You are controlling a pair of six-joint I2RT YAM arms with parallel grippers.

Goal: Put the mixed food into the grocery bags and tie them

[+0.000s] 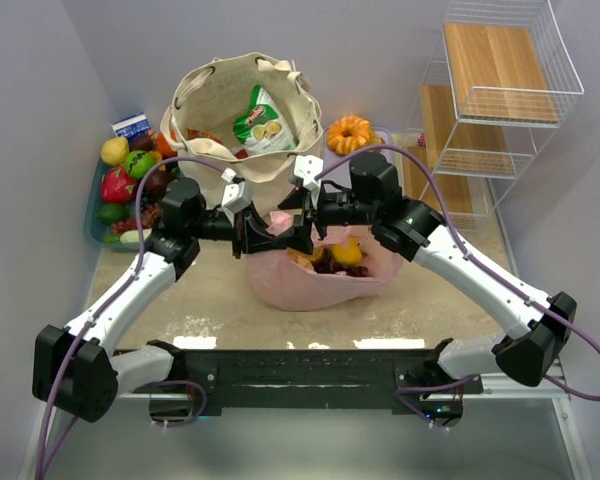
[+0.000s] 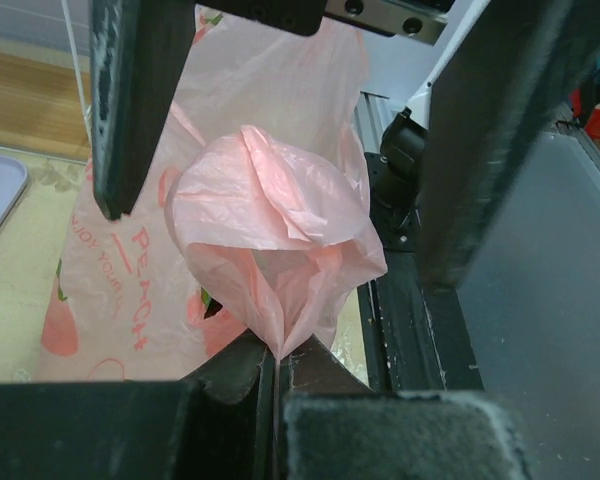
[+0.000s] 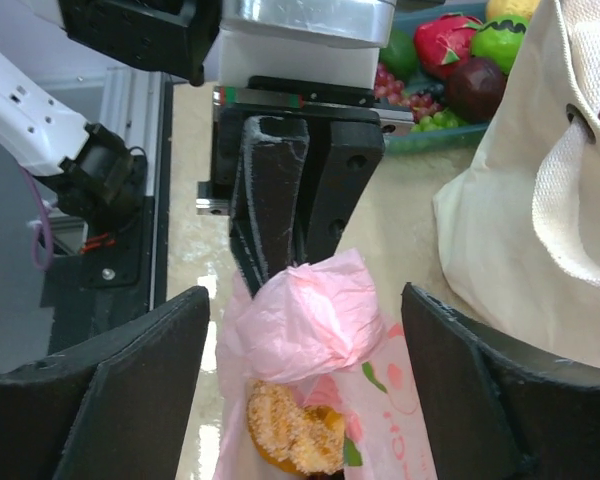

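The pink plastic grocery bag (image 1: 310,285) lies mid-table with food inside, including a sugared pastry (image 3: 290,435). My left gripper (image 2: 277,352) is shut on a bunched loop of the bag's top (image 2: 270,215). My right gripper (image 3: 305,300) faces it, open, with its fingers (image 3: 130,390) either side of that pink loop and a gap on both sides. Behind stands the cream canvas tote (image 1: 242,115), open, with a green and white snack packet (image 1: 263,120) in it. An orange ring-shaped cake (image 1: 349,133) sits on a pale purple tray right of the tote.
A blue tray (image 1: 92,215) full of fruit sits at the back left, with a small blue and white carton (image 1: 132,126) behind it. A white wire rack with wooden shelves (image 1: 500,90) stands at the back right.
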